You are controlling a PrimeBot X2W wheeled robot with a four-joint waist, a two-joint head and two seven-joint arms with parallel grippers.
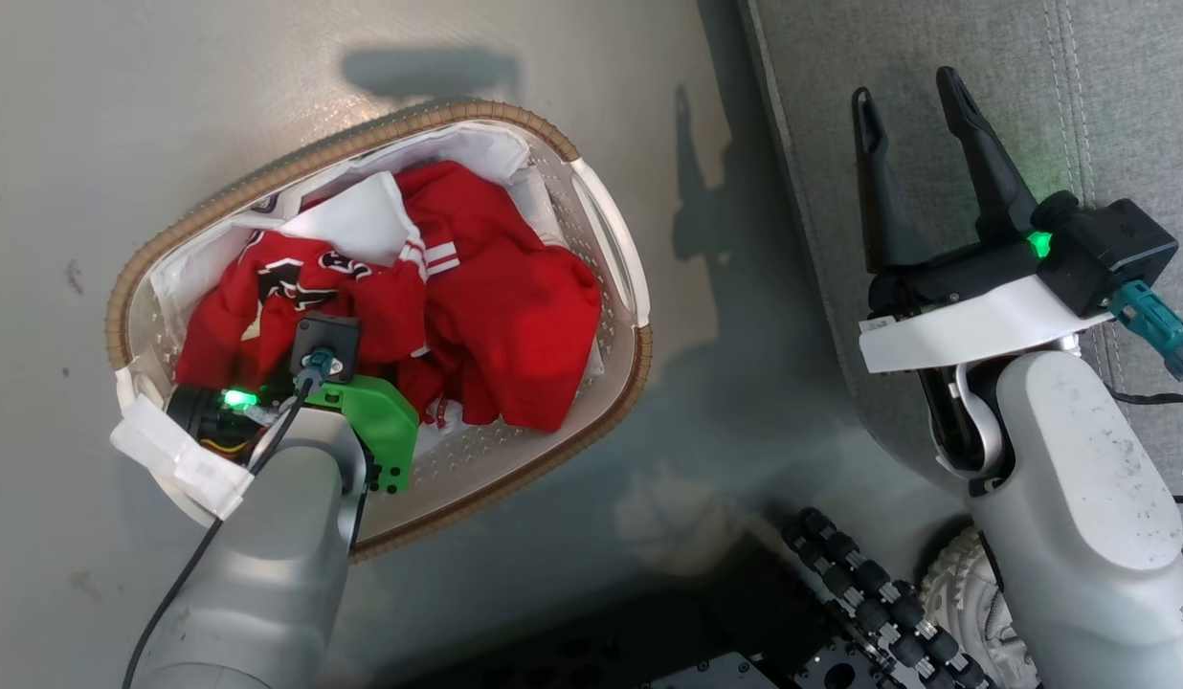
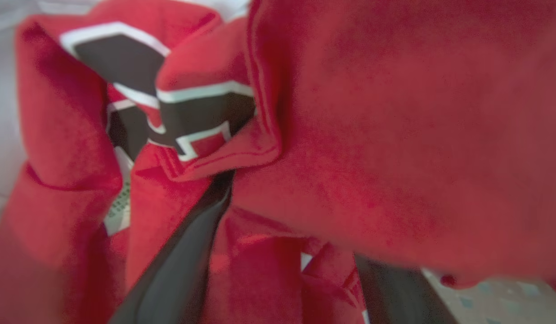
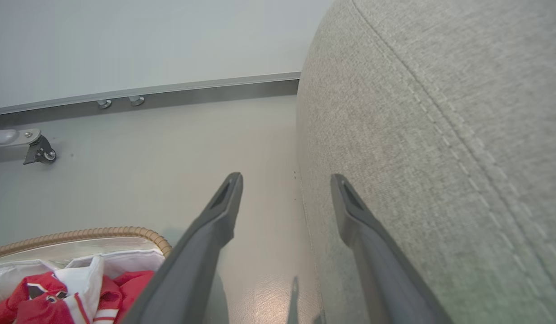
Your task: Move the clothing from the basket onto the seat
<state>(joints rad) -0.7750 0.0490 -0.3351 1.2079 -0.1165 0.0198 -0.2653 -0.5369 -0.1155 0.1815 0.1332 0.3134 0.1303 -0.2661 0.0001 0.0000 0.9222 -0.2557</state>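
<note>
Two bright red soft garments (image 1: 501, 316), one with white stripes and a black-and-white emblem, lie heaped inside the oval white perforated plastic basket (image 1: 266, 177) with its brown woven rim. The basket stands on the pale grey floor (image 1: 170, 77), toward 9 o'clock in my head view. A white cloth liner (image 1: 477, 153) shows beneath the heap at the basket's 12 o'clock end.

My left gripper (image 2: 291, 234) is sunk in the heap at the basket's 7 o'clock side. In my left wrist view one dark finger (image 2: 179, 261) runs up into a fold of the red cloth, and fabric lies between it and its mate. That view is blurred, but I have not yet pinched the cloth and merely stand in it.

My right gripper (image 1: 905, 91) is released, its fingers spread with nothing between them. It hangs at 3 o'clock in the head view, pointing to 12 o'clock, at the edge of the large grey woven-fabric sofa cushion (image 1: 936, 57) with stitched seams. No garment lies on the part of the cushion I can see.
</note>
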